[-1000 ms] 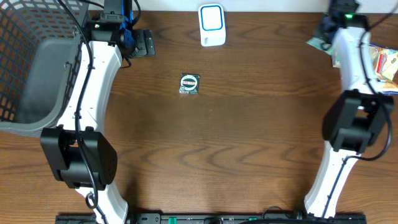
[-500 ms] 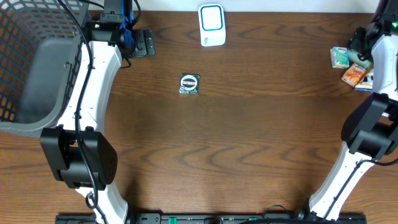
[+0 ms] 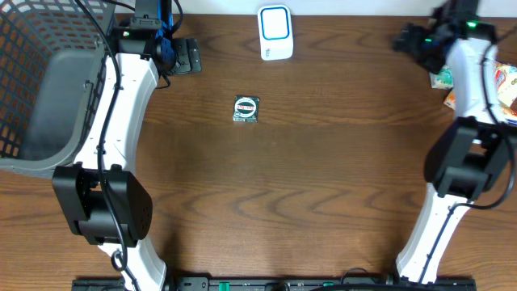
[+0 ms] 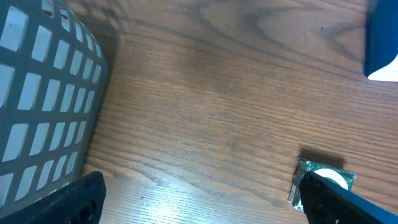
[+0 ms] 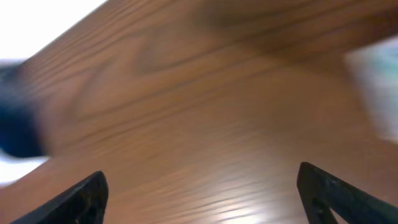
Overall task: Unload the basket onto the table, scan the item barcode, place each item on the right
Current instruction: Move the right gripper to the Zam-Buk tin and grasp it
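- The small foil packet (image 3: 245, 108) with a round label lies flat on the wooden table (image 3: 323, 178), near the middle. Nothing touches it.
- The white-and-blue barcode scanner (image 3: 275, 32) stands at the far edge, apart from the packet.
- The left gripper (image 3: 182, 55) is at the far left, beside the grey mesh basket (image 3: 32, 89). Its jaws are spread wide and empty.
- The right gripper (image 3: 408, 42) is at the far right, near some snack packets (image 3: 505, 81). Its wrist view is blurred, but the jaws stand wide apart with only table between them.
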